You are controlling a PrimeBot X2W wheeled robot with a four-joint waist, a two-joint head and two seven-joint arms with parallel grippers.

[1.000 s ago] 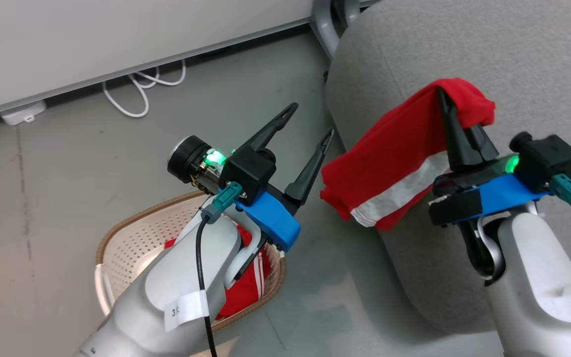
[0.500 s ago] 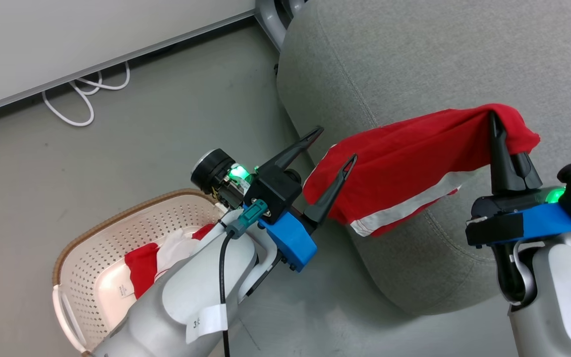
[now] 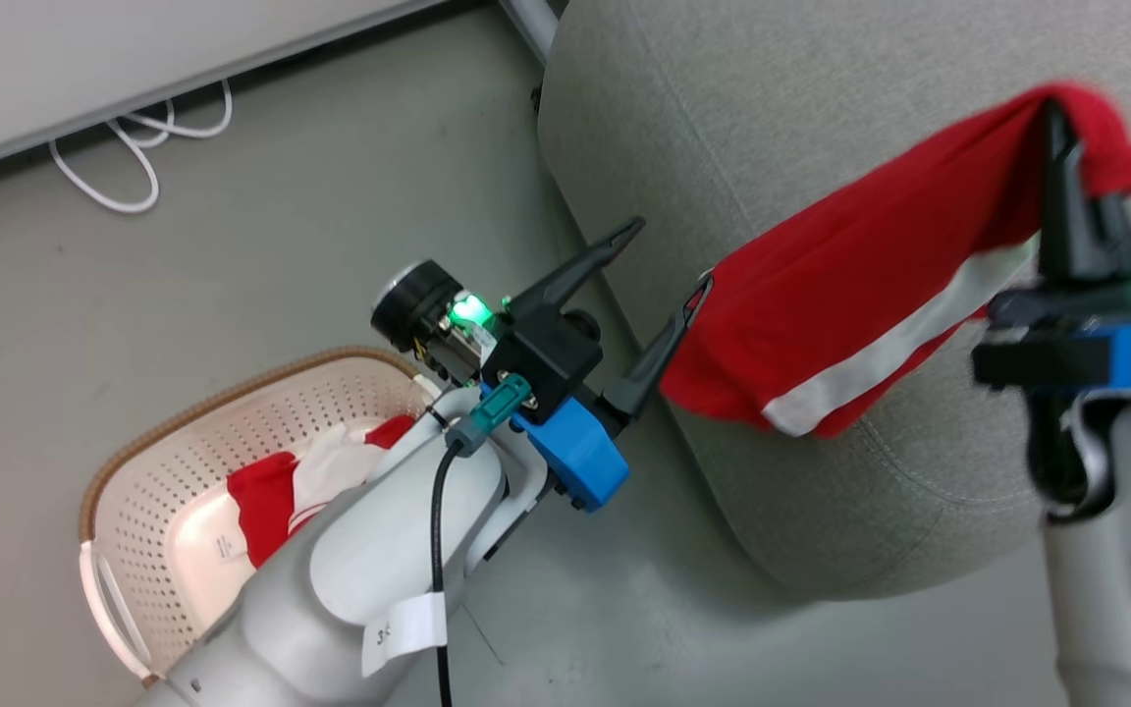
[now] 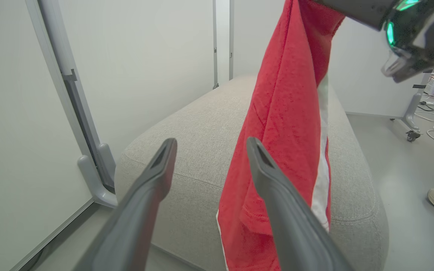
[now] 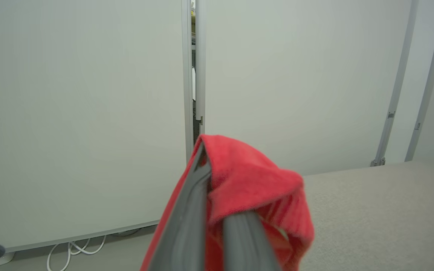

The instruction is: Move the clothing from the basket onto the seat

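Dangling from the clenched right gripper [image 3: 1052,113], the clothing [image 3: 850,285] could snag on the wide-open left gripper [image 3: 670,255] just beside its hem.

The floor [image 3: 232,275] holds the basket [image 3: 183,462] and the big grey seat [image 3: 821,118]. A white cable [image 3: 99,196] lies on it too.

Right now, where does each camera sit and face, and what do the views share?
Head view: from the head, down at the basket and the seat; left gripper open, right gripper shut on the clothing.
Left wrist view: from the left wrist, along its spread fingers, at the seat's end.
Right wrist view: from the right wrist, past its closed fingers, at a wall panel.
All share the clothing and seat.
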